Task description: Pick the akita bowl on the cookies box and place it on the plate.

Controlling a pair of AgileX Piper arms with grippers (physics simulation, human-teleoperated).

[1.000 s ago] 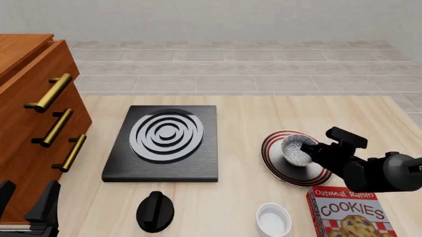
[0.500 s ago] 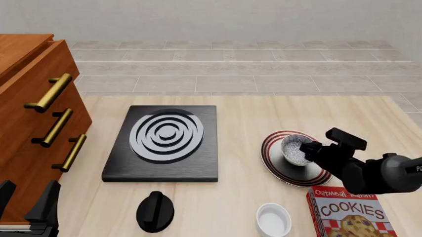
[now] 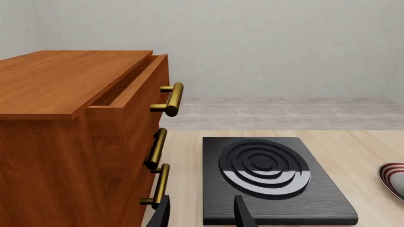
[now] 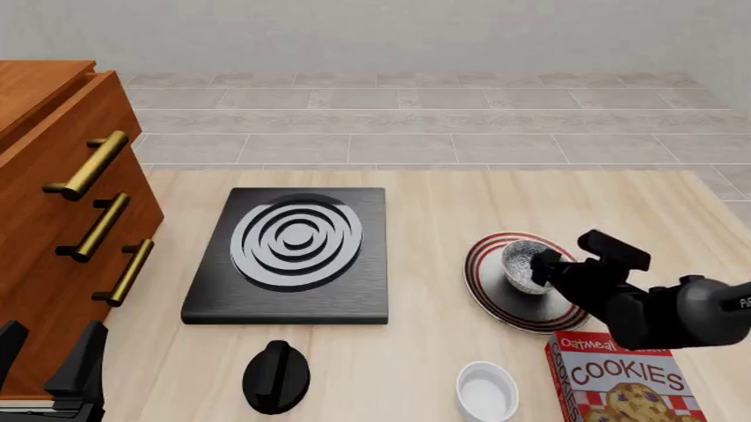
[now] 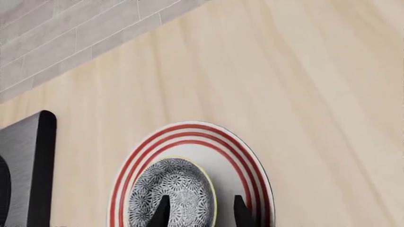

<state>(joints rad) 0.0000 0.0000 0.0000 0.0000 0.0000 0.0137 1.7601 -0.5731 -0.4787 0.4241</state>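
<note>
The speckled bowl [image 4: 522, 262] sits on the red-ringed plate [image 4: 493, 294], toward the plate's far-left part in the front view, not on the cookies box [image 4: 622, 380], which lies at the near right edge of the table [image 4: 434, 193]. The right gripper [image 4: 543, 268] is down at the bowl's right rim. In the right wrist view its two fingertips [image 5: 162, 213] straddle the bowl's rim — one over the patterned inside of the bowl [image 5: 173, 191], the other outside over the plate [image 5: 246, 165]. Whether the fingers are pinching the rim or parted from it, I cannot tell; contact is not visible.

The left gripper [image 4: 47, 369] hangs low at the near left corner beside the wooden drawer cabinet [image 4: 59, 202], fingers parted with nothing between them — the left wrist view shows the gap [image 3: 202, 215] plainly.

A black stove slab [image 4: 294, 255] with white rings lies mid-table, well apart from the plate. A black knob [image 4: 276, 376] and a small white ramekin [image 4: 486, 391] sit near the front edge, the ramekin just left of the cookies box.
</note>
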